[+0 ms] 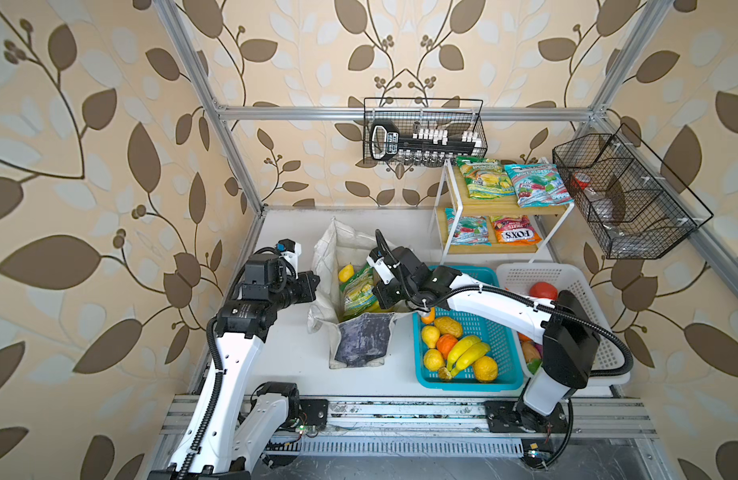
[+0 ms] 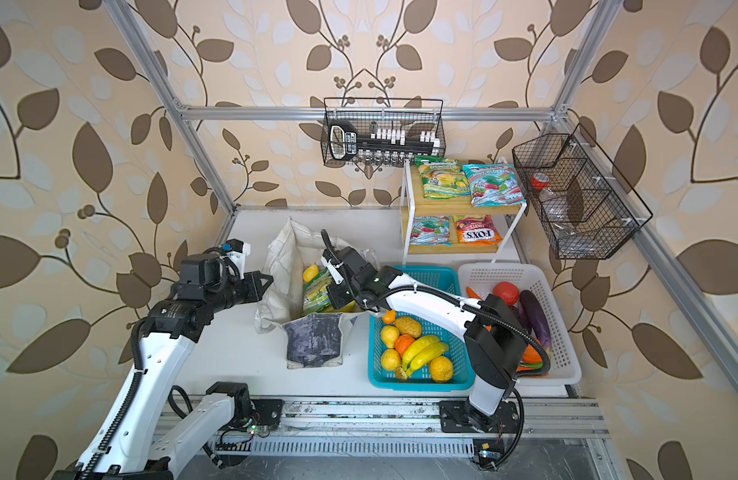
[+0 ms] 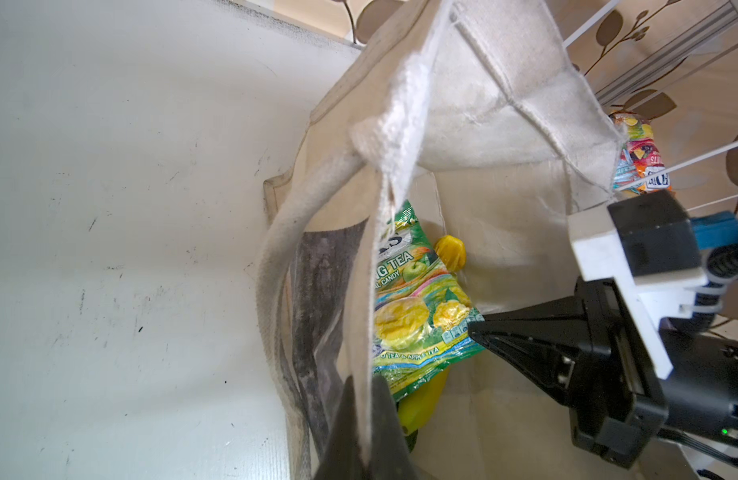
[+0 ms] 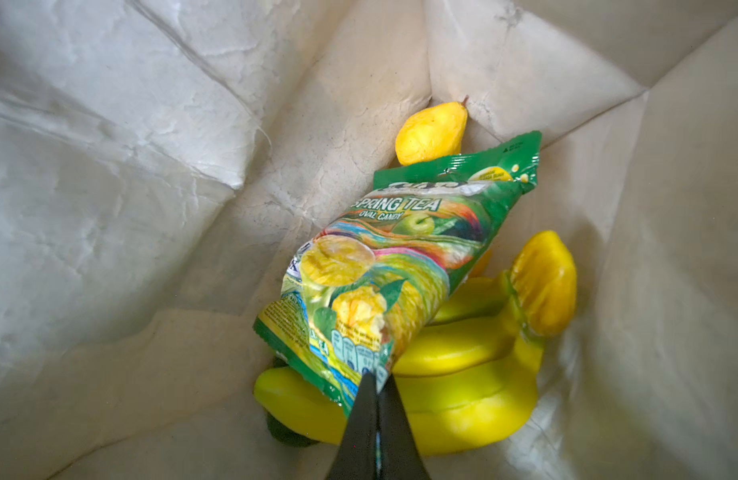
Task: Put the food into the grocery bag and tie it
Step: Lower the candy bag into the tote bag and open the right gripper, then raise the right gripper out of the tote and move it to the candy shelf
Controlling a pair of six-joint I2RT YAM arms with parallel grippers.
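The grocery bag [image 1: 329, 253] [image 2: 282, 249] stands open at mid-table, its dark marbled panel [image 1: 361, 336] facing the front. My left gripper [image 3: 365, 382] [image 1: 317, 279] is shut on the bag's cloth rim [image 3: 383, 232] on the left side and holds it up. My right gripper [image 4: 377, 380] reaches down into the bag from the right and is shut on a corner of a green-yellow snack packet [image 4: 383, 266] [image 1: 356, 291]. Under the packet lies a yellow banana bunch [image 4: 462, 374]. A yellow pear-shaped piece [image 4: 431, 133] and another yellow fruit [image 4: 546, 282] also sit in the bag.
A turquoise basket [image 1: 500, 328] right of the bag holds bananas [image 1: 467, 351] and several yellow and orange fruits. A white basket [image 1: 537, 272] with vegetables stands further right. A two-tier rack [image 1: 500, 203] at the back carries several packets. Wire baskets [image 1: 425, 133] hang on the frame.
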